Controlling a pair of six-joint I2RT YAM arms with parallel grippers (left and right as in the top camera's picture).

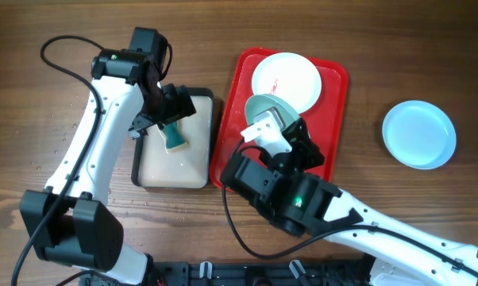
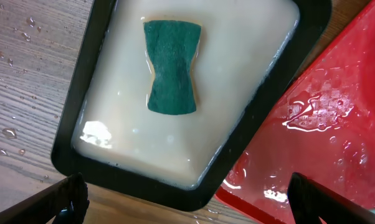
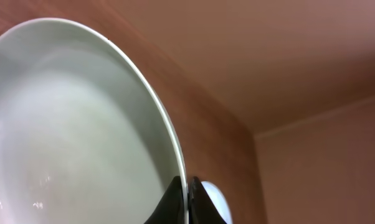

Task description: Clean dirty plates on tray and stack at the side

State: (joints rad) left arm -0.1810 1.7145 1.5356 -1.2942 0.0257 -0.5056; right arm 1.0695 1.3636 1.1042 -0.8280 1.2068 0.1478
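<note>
Overhead, the left gripper (image 2: 187,200) hangs over the black-rimmed basin (image 1: 141,163) of milky water. Its jaws are spread wide and hold nothing. The green sponge (image 2: 172,65) floats loose in the water below, apart from both fingertips, so scrubbing is, I judge, not under way.

Just right of the basin sits the red tray (image 1: 334,103), wet in the left wrist view. At its far end the white plate (image 1: 291,75) lies flat and bears a small red smear at centre, so it looks uncleaned. Nearer the tray's middle, the right gripper (image 3: 187,198) is clamped on the rim of a pale blue plate (image 1: 263,106), one finger on each face, and holds it tilted up off the tray floor. In the right wrist view its inner face looks free of red, though whether it is washed I cannot tell.

Well to the right on the bare table, a second pale blue plate (image 1: 418,133) lies alone and looks clean, probably the start of the stack. By that reading one plate is done, one is in hand, and the white one is left, with nothing stacked yet
</note>
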